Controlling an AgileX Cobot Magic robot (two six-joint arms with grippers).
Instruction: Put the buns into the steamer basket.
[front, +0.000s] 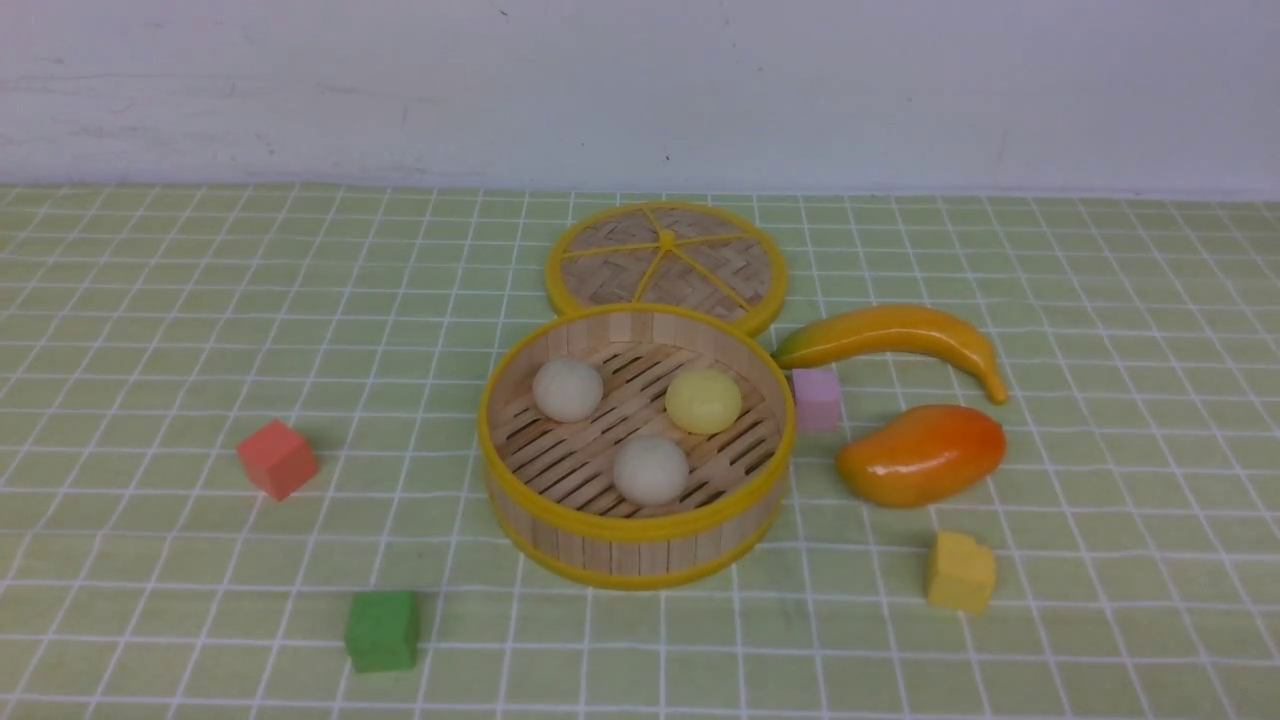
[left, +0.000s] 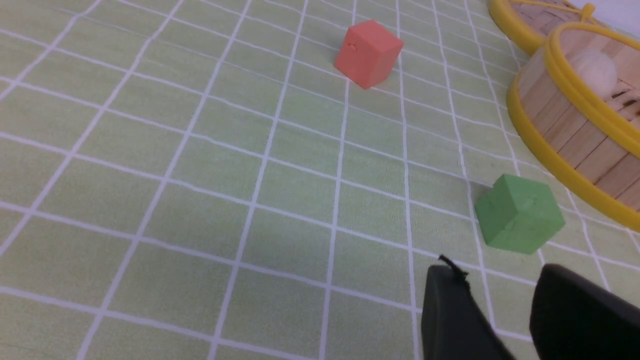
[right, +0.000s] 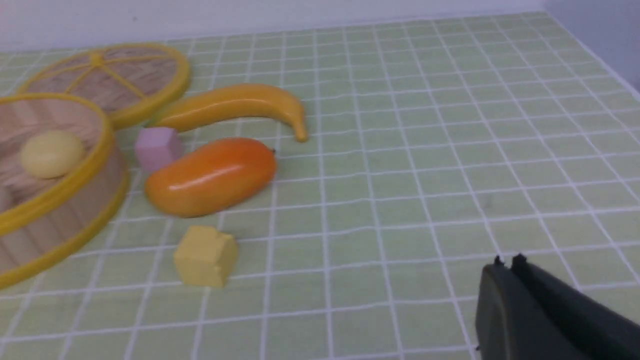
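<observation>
All three buns lie inside the steamer basket (front: 636, 520) at mid-desk: one off-white bun (front: 567, 389) far left, the pale yellow bun (front: 703, 401) far right, another off-white bun (front: 650, 469) nearest. The woven lid (front: 667, 263) rests just beyond the basket. The left claw (left: 505, 295) hangs with fingers apart near the green cube (left: 519, 214), gripping nothing. The right claw (right: 507, 265) has its fingers together, empty, over the checked desk (right: 425, 175).

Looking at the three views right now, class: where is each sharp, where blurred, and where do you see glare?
Front view: evenly lit and sharp, with a highlight on the mango. Left wrist view: the cloth and green cube are crisp, the left pincer and steamer basket soft. Right wrist view: the mango shows glare, the basket edge blurs, the right pincer is dark.
</observation>
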